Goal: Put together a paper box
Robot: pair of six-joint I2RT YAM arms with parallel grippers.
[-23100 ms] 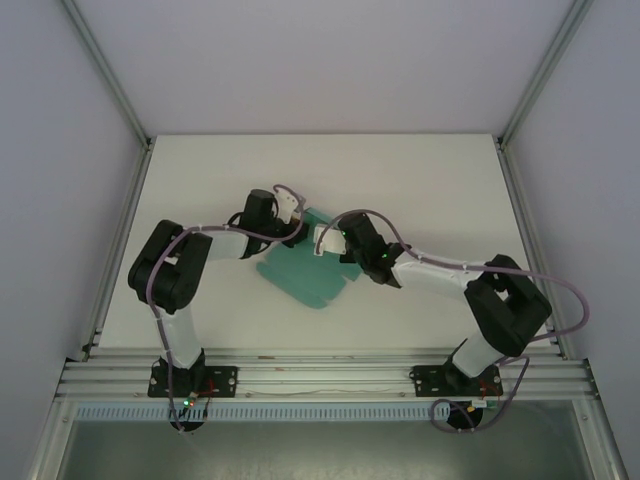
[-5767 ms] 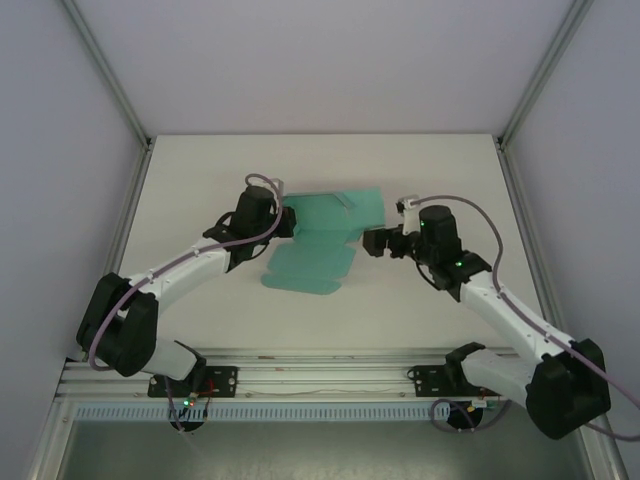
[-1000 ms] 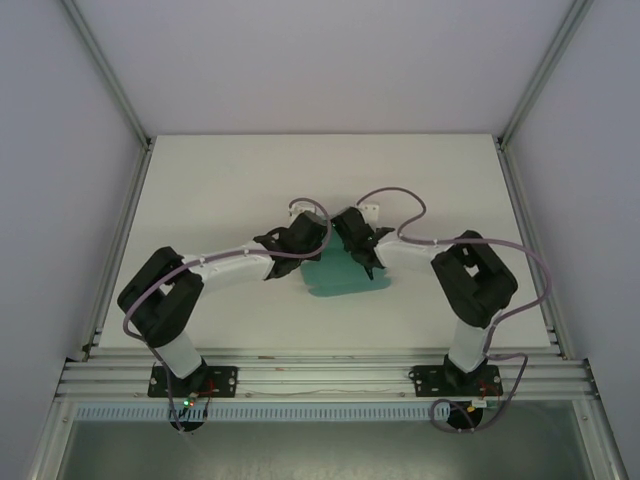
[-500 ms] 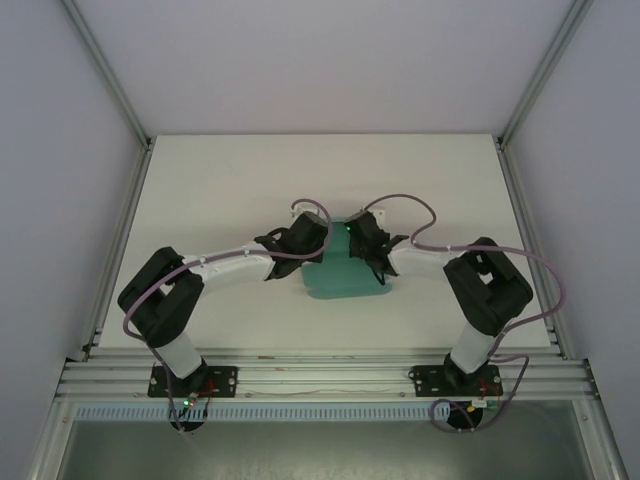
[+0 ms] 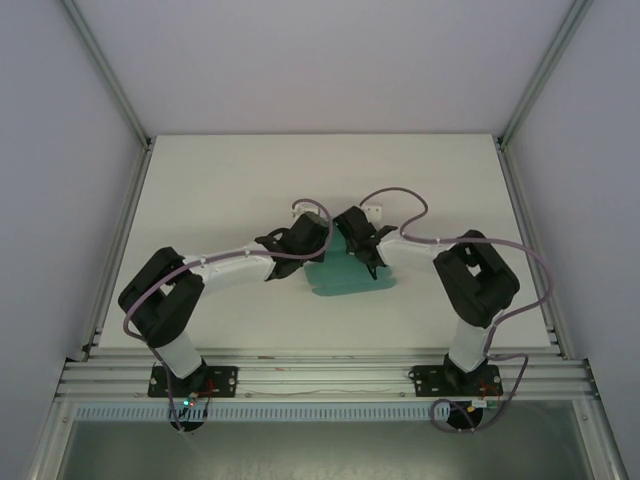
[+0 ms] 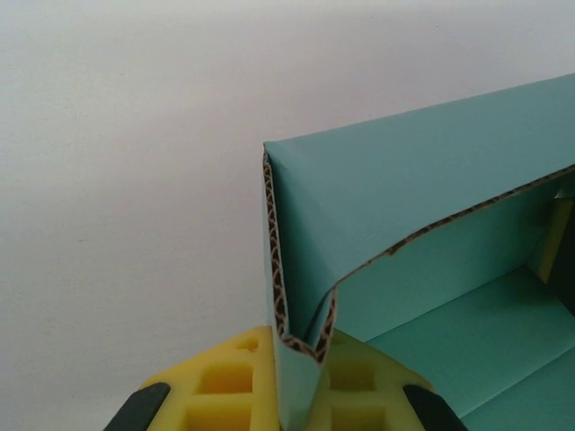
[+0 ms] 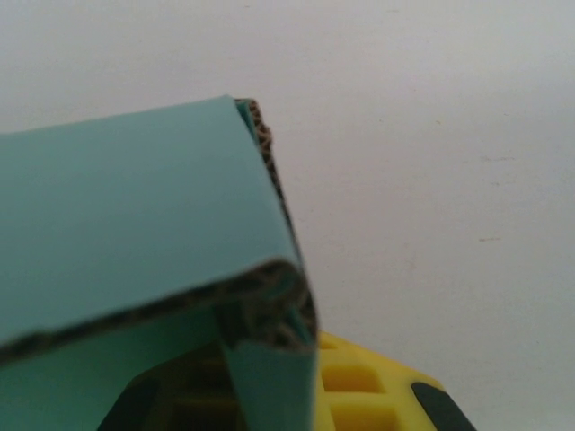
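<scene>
The left arm [image 5: 225, 265] and right arm [image 5: 470, 280] bend inward from raised elbows, and their wrists almost meet. The left gripper [image 5: 320, 238] is clamped on an upright wall of the paper box [image 5: 345, 282], with its yellow pads [image 6: 220, 395] pressed on either side. Just to its right, the right gripper [image 5: 347, 236] pinches a folded edge between its fingers.

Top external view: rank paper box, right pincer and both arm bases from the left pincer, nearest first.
1. paper box, gripped in the left pincer itself.
2. right pincer, just to its right, on the same box.
3. left arm base and right arm base, at the near edge, either side: too close to call.
</scene>
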